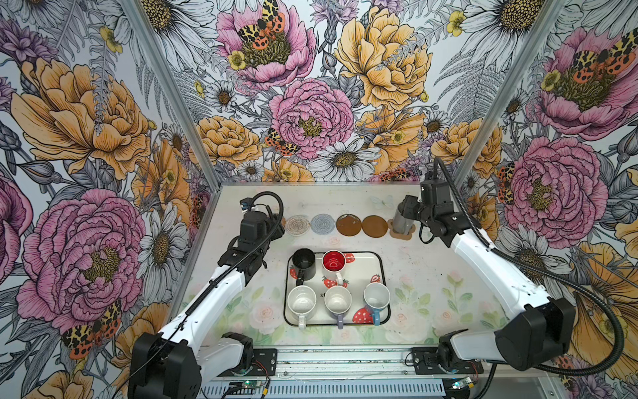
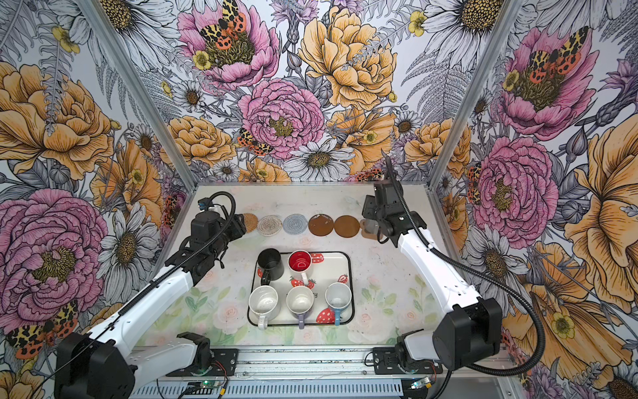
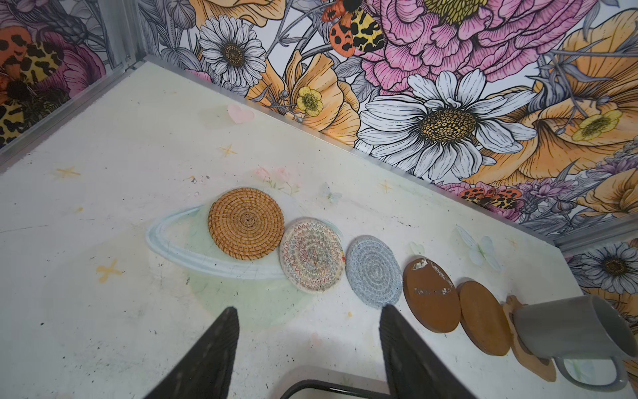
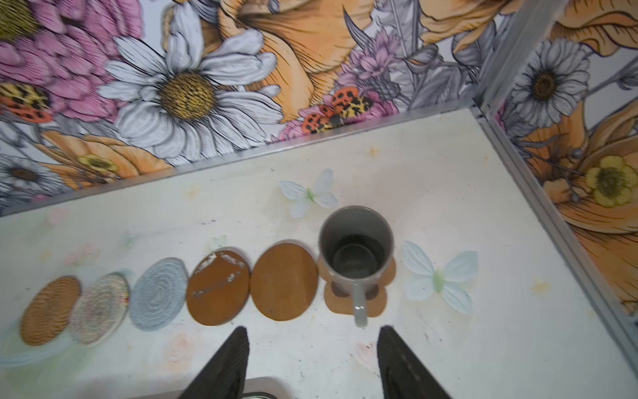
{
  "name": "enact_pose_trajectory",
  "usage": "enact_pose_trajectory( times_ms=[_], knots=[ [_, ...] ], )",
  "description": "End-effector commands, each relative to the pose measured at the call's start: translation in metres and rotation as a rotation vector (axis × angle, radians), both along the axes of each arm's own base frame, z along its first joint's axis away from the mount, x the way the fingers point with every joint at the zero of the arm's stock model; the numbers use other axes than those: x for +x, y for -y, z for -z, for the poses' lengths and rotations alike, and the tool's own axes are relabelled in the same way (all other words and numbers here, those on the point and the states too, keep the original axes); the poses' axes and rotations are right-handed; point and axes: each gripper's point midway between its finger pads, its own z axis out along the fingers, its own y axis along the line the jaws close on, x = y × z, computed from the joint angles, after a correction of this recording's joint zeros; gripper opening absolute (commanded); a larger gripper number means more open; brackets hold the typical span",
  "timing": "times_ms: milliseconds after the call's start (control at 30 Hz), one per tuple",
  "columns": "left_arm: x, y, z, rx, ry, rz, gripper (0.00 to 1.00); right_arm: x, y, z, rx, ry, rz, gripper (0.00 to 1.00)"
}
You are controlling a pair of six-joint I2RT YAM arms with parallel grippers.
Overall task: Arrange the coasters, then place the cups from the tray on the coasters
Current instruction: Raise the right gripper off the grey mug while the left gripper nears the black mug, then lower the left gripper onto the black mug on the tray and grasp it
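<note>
Grey mug standing on paw coaster; left jaws, right jaws both gaping empty. We are planning straight right-arm retreat, avoiding handle.

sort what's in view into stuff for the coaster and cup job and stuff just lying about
job: row of coasters, grey cup on the paw coaster, five cups on the tray
not job: nothing loose, only the printed table and flowered walls

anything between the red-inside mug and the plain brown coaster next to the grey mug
Nothing visible stands between the white mug with red inside and the plain round brown coaster. The grey mug stands close beside it on the tan paw-shaped coaster.
</note>
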Motion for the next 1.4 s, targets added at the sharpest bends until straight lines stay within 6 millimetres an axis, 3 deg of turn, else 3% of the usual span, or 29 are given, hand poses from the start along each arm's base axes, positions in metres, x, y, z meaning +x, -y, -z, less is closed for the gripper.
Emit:
enact_pose_trajectory(
  times_ms=[0,200,467,667,867,1067,1367],
  knots=[
    [-0.009,0.006,-0.008,-0.001,0.011,0.017,0.66,0.012,-0.027,-0.03,0.177,0.168,0.016,0.61],
    [-0.025,0.021,-0.02,0.071,-0.026,0.093,0.65,0.012,-0.048,-0.031,0.23,0.197,-0.013,0.61],
    [-0.072,0.079,-0.025,0.134,-0.117,0.405,0.67,0.015,-0.048,-0.008,0.237,0.19,-0.011,0.63],
    [-0.094,0.09,0.016,0.199,-0.276,0.458,0.67,0.026,-0.073,0.002,0.337,0.185,-0.119,0.63],
    [-0.108,0.092,0.035,0.303,-0.372,0.453,0.68,0.031,-0.087,0.01,0.365,0.159,-0.169,0.63],
    [-0.122,0.103,0.056,0.296,-0.447,0.519,0.69,0.028,-0.085,0.01,0.362,0.163,-0.171,0.63],
    [-0.136,0.097,0.075,0.28,-0.497,0.519,0.69,0.029,-0.083,0.015,0.369,0.151,-0.169,0.63]
  ],
)
